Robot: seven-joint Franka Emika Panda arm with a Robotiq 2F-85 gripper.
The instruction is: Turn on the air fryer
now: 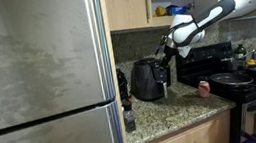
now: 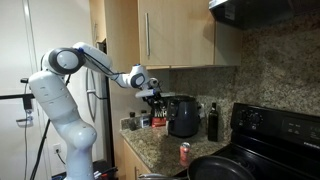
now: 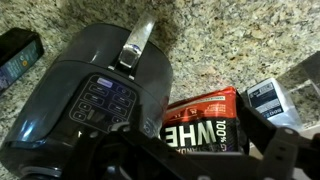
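Wrist view. My gripper [image 3: 205,150], jaws spread wide and empty, hovers over the speckled granite counter [image 3: 235,40]. The glossy black egg-shaped air fryer [image 3: 90,100] lies at ten o'clock, long axis seven-to-one, button panel [image 3: 105,100] nearest.

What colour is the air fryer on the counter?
Glossy black. The air fryer shows best in the wrist view.
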